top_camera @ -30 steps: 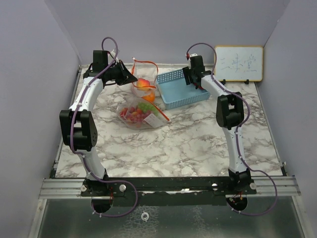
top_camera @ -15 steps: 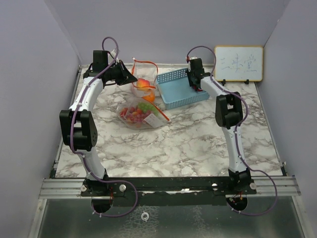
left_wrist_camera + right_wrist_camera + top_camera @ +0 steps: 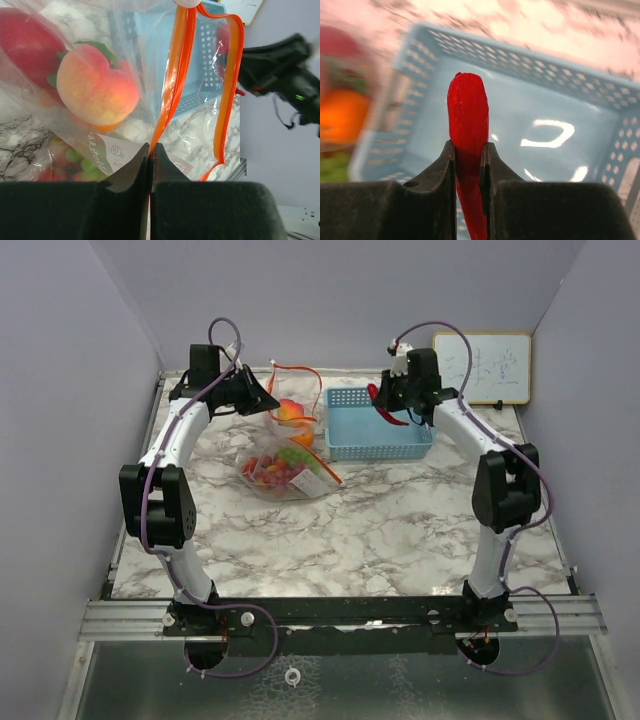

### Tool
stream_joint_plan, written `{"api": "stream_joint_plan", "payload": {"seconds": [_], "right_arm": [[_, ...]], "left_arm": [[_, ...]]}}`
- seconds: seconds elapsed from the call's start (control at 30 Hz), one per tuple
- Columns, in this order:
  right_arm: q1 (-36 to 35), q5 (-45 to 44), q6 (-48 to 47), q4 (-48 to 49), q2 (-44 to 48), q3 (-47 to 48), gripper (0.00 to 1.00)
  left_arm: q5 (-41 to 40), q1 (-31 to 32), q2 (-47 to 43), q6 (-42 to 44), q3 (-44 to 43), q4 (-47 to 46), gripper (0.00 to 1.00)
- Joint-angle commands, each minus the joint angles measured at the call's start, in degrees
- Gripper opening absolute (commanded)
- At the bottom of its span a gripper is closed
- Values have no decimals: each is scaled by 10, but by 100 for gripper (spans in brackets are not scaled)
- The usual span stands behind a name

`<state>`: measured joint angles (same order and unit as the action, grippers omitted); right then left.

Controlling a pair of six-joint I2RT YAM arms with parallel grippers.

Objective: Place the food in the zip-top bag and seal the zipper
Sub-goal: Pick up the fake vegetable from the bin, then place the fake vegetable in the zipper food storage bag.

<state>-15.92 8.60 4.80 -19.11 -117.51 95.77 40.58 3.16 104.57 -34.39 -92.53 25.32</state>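
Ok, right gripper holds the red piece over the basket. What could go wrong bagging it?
The left gripper pinches just one zipper strip, so the bag mouth looks narrow; the red piece could snag. It pokes past the right gripper and may pivot. The peach near the mouth may block it.

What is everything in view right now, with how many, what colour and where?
zip-top bags: two, clear, left of the basket, one in front of the other
zippers: two, orange-red, one along each bag's mouth
peach: one, pink-orange, inside the back bag
red apple: one, red, inside the back bag beside the peach
small fruits: several, red and green, inside the front bag
red piece: one, red, held above the basket
basket: one, blue, back centre of the table
whiteboard: one, white, back right corner
table: one, grey-white marble, under everything
left arm: one, black and white, jaws shut on the back bag's zipper
right arm: one, black and white, jaws shut on the red piece
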Motion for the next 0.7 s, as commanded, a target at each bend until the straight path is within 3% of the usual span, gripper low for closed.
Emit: {"api": "stream_joint_plan", "payload": {"seconds": [0.0, 0.17, 0.33, 0.47, 0.67], "right_arm": [[-46, 167, 65, 145, 118, -32, 2], [-92, 218, 162, 295, 129, -24, 2], [-128, 234, 223, 321, 42, 82, 2], [-154, 180, 278, 392, -11, 92, 2], [-181, 105, 267, 397, -76, 117, 7]], "left_arm": [[20, 8, -26, -11, -8, -8, 0], [24, 14, -29, -20, -19, -12, 0], [27, 17, -33, -24, -25, -16, 0], [26, 17, -33, -25, -32, -16, 0], [27, 17, -33, -26, -34, -18, 0]]}}
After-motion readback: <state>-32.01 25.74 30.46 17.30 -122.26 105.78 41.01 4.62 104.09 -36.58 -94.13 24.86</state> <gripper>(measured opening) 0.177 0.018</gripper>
